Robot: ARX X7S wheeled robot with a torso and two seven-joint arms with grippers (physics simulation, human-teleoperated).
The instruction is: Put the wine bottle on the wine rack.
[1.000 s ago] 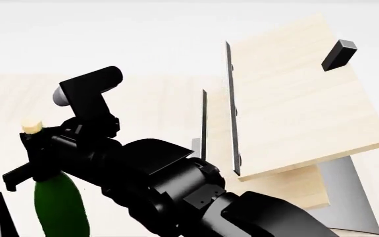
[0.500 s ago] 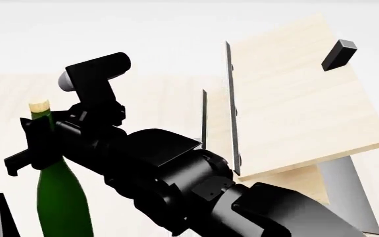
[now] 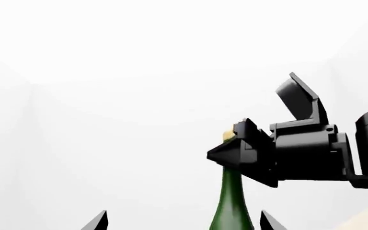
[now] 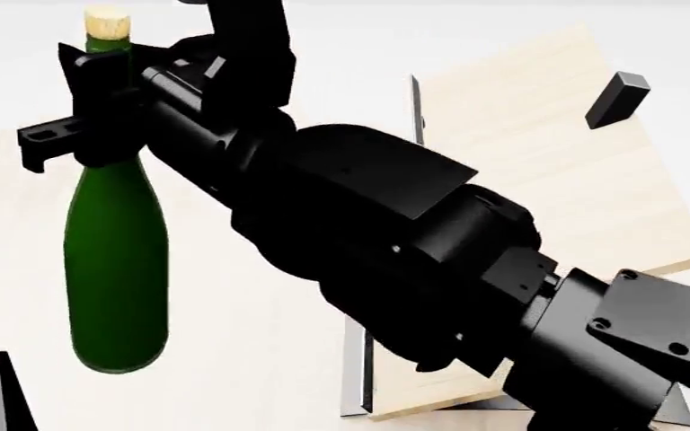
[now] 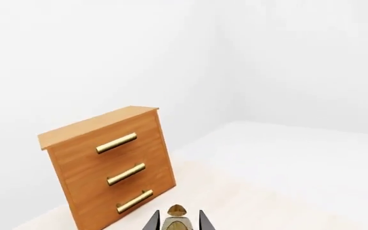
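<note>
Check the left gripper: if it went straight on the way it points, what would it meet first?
Probably the wine bottle. In the left wrist view it stands ahead of the open left gripper, slightly off-centre, held at the neck by the right gripper. Depth is unclear.

Plain white walls, even light. Orange-brown wooden cabinet [image 5: 107,165] with three brass handles [image 5: 126,174] stands on a pale wood surface [image 5: 248,201].

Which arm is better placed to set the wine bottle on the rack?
Right: the right gripper clamps the wine bottle by its neck, near the wine rack; the left gripper is open and empty.
</note>
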